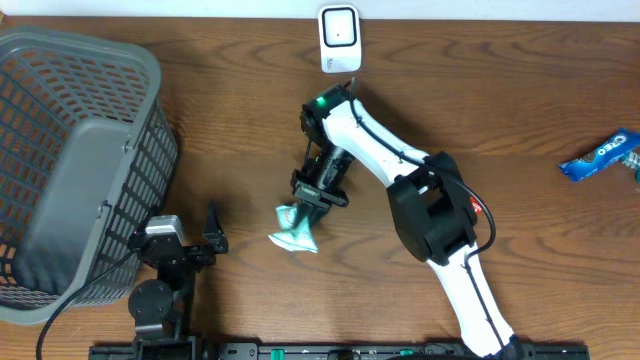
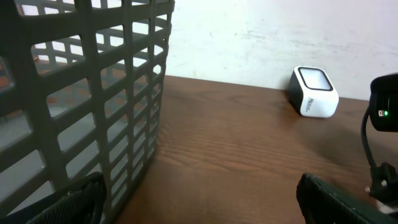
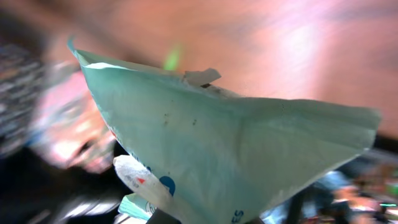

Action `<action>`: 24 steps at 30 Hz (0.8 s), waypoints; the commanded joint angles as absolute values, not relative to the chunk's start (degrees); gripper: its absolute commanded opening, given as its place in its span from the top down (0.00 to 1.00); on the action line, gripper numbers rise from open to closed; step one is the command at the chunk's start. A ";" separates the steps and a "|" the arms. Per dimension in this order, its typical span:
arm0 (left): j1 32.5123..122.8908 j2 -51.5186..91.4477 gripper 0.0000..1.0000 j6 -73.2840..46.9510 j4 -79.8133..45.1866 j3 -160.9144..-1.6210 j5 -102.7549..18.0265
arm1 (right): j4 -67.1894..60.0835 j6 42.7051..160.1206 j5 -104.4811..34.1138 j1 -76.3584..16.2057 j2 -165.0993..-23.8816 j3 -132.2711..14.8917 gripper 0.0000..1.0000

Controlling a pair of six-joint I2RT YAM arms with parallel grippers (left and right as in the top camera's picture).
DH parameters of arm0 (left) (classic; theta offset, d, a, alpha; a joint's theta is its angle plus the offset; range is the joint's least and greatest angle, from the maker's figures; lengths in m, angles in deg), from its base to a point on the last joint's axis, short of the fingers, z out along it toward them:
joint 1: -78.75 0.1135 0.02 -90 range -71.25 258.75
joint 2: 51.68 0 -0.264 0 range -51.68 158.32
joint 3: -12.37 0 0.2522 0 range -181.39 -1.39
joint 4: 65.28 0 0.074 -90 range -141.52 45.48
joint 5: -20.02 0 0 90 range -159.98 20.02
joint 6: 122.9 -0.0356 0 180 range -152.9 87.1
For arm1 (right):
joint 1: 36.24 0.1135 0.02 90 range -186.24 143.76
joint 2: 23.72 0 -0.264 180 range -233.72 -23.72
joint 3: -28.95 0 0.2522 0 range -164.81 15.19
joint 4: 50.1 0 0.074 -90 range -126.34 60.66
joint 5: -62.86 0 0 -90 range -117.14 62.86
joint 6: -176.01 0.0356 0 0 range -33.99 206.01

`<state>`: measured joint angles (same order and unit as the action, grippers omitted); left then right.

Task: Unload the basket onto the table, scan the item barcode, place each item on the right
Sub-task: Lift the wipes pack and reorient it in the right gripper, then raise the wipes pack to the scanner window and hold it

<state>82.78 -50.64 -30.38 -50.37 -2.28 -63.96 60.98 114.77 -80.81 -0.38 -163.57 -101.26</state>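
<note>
Nearest the front edge of the table (image 1: 520, 110), the left gripper (image 1: 180, 242) is held well up with its jaws spread wide and nothing between them; its own camera shows the two dark fingers (image 2: 339, 200) at the bottom corners of the frame, with bare wood between them. Just beside it on the left stands a grey mesh basket (image 1: 150, 150), whose wall fills the left half of that wrist view. A little farther in, near the middle of the table, the pale green packet (image 1: 293, 234) is held in the air. Its long axis runs roughly near to far: the wide, flared end points toward the front edge and the narrowed end points away, up into the right gripper (image 1: 305, 203). That gripper comes down from the far side, and its jaws are closed on the packet's narrow end. The right wrist view is blurred and filled by the packet, with some blue and red print low down; the packet is lifted clear of the wood. Off to the right lies a blue Oreo pack (image 1: 601, 154), well apart. Farthest back, at the far edge, stands the white scanner (image 1: 339, 38).
</note>
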 commanded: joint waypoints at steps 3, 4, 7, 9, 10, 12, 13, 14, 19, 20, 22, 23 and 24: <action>83.07 -50.54 0.02 -31.38 -48.10 -1.62 -63.00 | 61.20 117.28 -103.72 -1.10 -162.70 -102.09 0.99; 83.07 -50.54 0.02 -31.38 -48.08 -1.62 -63.00 | 61.20 117.28 -106.03 -1.08 -162.70 -102.09 0.99; 83.07 -50.54 0.02 -31.38 -48.10 -1.62 -63.00 | 61.20 117.32 -109.49 -1.00 -162.70 -102.09 0.99; 83.07 -50.54 0.02 -31.38 -48.08 -1.62 -63.00 | 61.20 118.26 -111.39 -1.02 -162.70 -102.09 0.99; 83.07 -50.54 0.02 -31.38 -48.08 -1.62 -63.00 | 61.20 118.83 -112.28 -1.02 -162.70 -102.09 0.99; 83.07 -50.54 0.02 -31.38 -48.08 -1.62 -63.00 | 61.20 120.69 -115.10 -1.06 -162.70 -102.09 0.99; 83.07 -50.54 0.02 -31.38 -48.10 -1.62 -63.00 | 61.20 121.19 -116.63 -1.06 -162.70 -102.09 0.99; 83.07 -50.54 0.02 -31.38 -48.08 -1.62 -63.00 | 61.20 122.61 -116.61 -1.06 -162.70 -102.09 0.98; 83.07 -50.54 0.02 -31.38 -48.08 -1.62 -63.00 | 61.18 124.14 -116.57 -1.39 -162.70 -102.11 0.98; 83.07 -50.54 0.02 -31.38 -48.08 -1.62 -63.00 | 61.18 124.73 -116.61 -1.39 -162.70 -102.11 0.99; 83.07 -50.54 0.02 -31.38 -48.10 -1.62 -63.00 | 61.18 130.94 -116.61 -1.37 -162.70 -102.11 0.98; 83.07 -50.54 0.02 -31.38 -48.08 -1.62 -63.00 | 61.20 134.26 -116.61 -1.37 -162.70 -102.11 0.99; 83.07 -50.54 0.02 -31.38 -48.08 -1.62 -63.00 | 61.20 137.39 -116.61 -1.41 -162.70 -102.11 0.98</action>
